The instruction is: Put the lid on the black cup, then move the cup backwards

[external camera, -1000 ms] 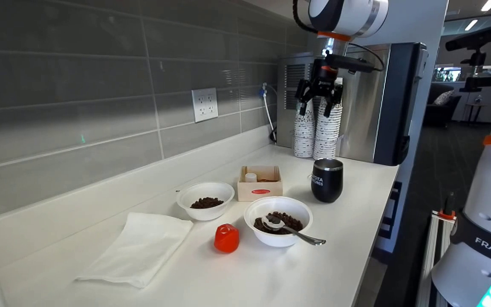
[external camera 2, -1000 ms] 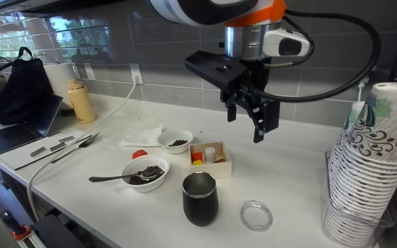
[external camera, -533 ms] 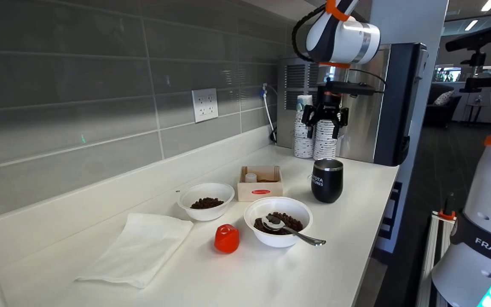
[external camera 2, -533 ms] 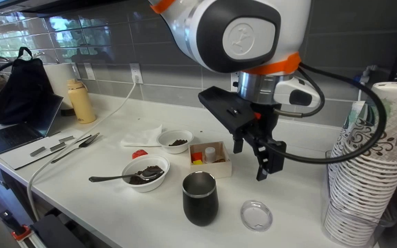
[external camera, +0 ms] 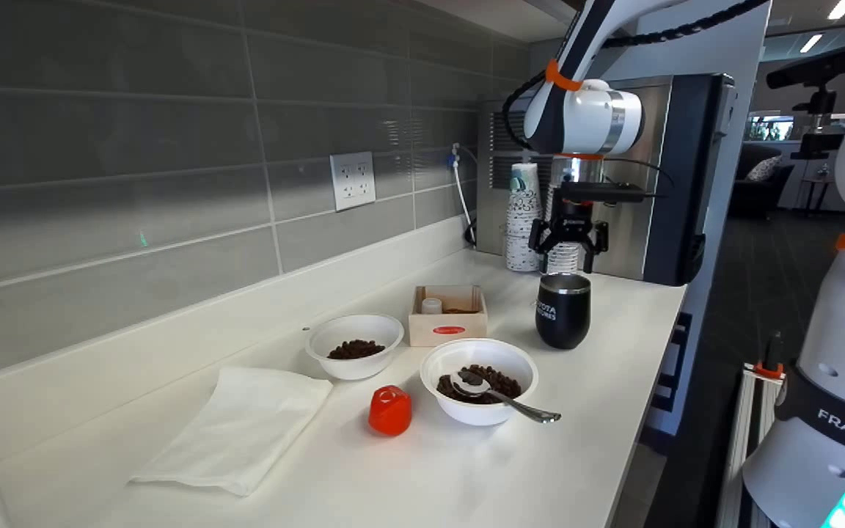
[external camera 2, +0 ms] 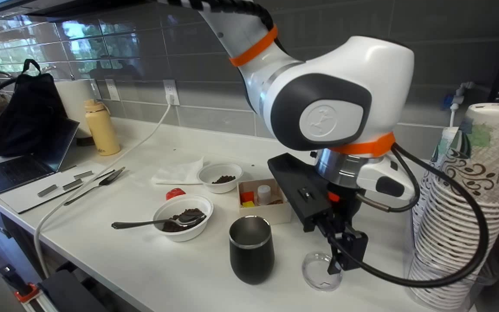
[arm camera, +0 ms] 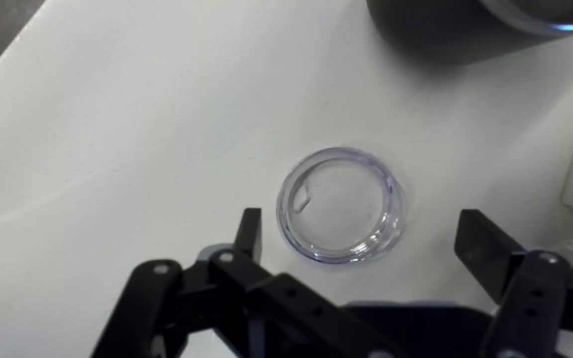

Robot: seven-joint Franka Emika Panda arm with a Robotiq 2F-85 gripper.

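The black cup (external camera: 563,315) stands upright and uncovered on the counter in both exterior views (external camera 2: 252,262). It also shows at the top right of the wrist view (arm camera: 440,30). The clear round lid (external camera 2: 312,277) lies flat on the counter beside the cup. In the wrist view the lid (arm camera: 338,206) shows whole, just ahead of and between the fingertips. My gripper (arm camera: 360,219) is open and empty, pointing down. In an exterior view the gripper (external camera 2: 321,249) is above the lid and partly covers it. In an exterior view the gripper (external camera: 566,264) appears behind the cup, which hides the lid.
A wooden box (external camera: 448,328) stands close to the cup. Two white bowls (external camera: 477,414) (external camera: 355,367) hold dark pieces, one with a spoon. A red rounded object and a white napkin (external camera: 239,429) lie nearby. Tall paper cup stacks (external camera 2: 461,225) stand near the arm.
My gripper has come down from high above the counter to just above the lid, staying open. The cup and the lid have not moved.
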